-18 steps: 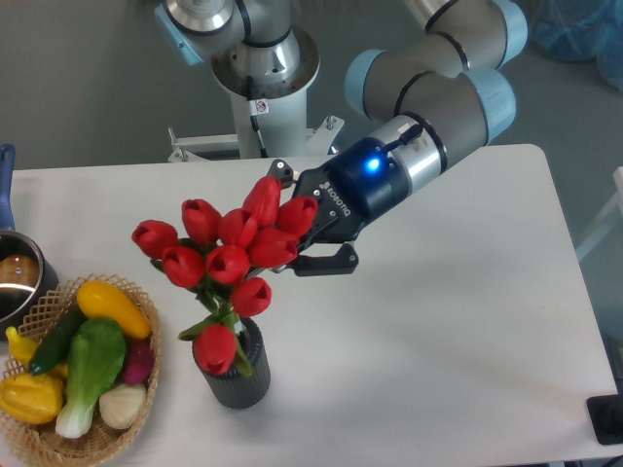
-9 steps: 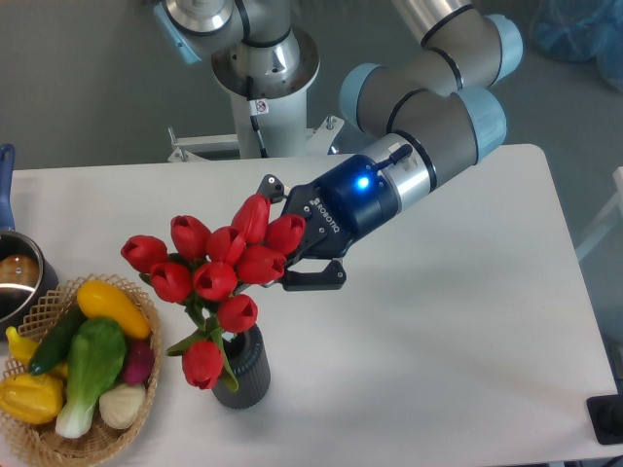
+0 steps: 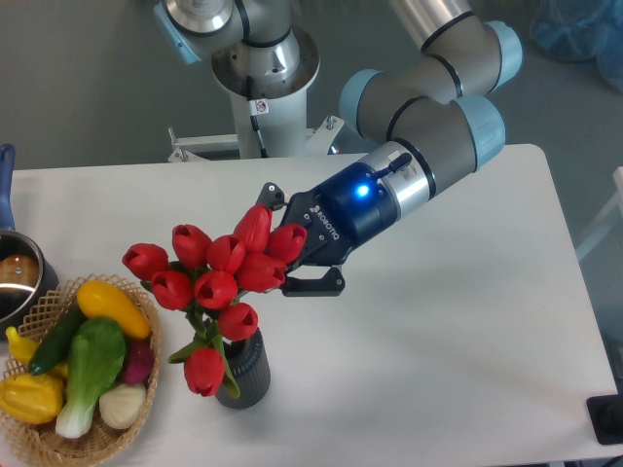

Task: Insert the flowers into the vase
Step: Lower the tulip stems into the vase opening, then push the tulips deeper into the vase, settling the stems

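Note:
The flowers [image 3: 216,288], a bunch of red tulip buds on green stems, stand tilted with their stems down in the mouth of the vase [image 3: 249,368]. One bud hangs over the vase's front left side. The vase is a short dark grey ribbed cylinder near the table's front edge. My gripper [image 3: 290,238] comes in from the right. One finger is above and one below the right-hand buds, and the jaws hold the bunch by its stems, just under the heads. The stems inside the vase are hidden.
A wicker basket [image 3: 115,436] with yellow, green and purple toy vegetables sits just left of the vase. A steel pot [image 3: 14,280] with a blue handle [image 3: 6,185] is at the left edge. The arm's base [image 3: 265,97] stands behind the table.
The gripper moved left and down with the flowers, lowering the stems deeper into the vase. Over the last half second the motion was slight.

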Controlling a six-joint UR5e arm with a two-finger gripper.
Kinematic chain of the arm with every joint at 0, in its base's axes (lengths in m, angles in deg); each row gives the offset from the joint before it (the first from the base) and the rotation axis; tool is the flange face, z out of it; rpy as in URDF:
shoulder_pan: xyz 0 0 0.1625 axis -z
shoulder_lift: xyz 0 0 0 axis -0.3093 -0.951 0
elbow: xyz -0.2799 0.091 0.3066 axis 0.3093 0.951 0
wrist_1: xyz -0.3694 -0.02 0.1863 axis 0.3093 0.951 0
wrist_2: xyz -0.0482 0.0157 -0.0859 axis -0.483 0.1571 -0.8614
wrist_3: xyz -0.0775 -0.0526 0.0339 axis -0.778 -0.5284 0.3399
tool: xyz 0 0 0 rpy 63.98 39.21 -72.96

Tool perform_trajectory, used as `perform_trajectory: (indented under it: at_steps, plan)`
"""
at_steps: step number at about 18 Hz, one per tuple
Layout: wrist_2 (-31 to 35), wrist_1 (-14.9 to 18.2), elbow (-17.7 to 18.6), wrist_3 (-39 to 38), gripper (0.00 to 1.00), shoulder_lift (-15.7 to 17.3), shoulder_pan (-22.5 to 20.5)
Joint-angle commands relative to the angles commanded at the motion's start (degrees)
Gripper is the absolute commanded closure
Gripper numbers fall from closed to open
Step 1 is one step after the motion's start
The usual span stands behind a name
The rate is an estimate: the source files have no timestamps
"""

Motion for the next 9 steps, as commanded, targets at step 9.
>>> perform_trajectory:
  at_steps: [9]
  plan:
    - [1.76,-0.18,0.0,2.81,1.0,-3.51,1.32]
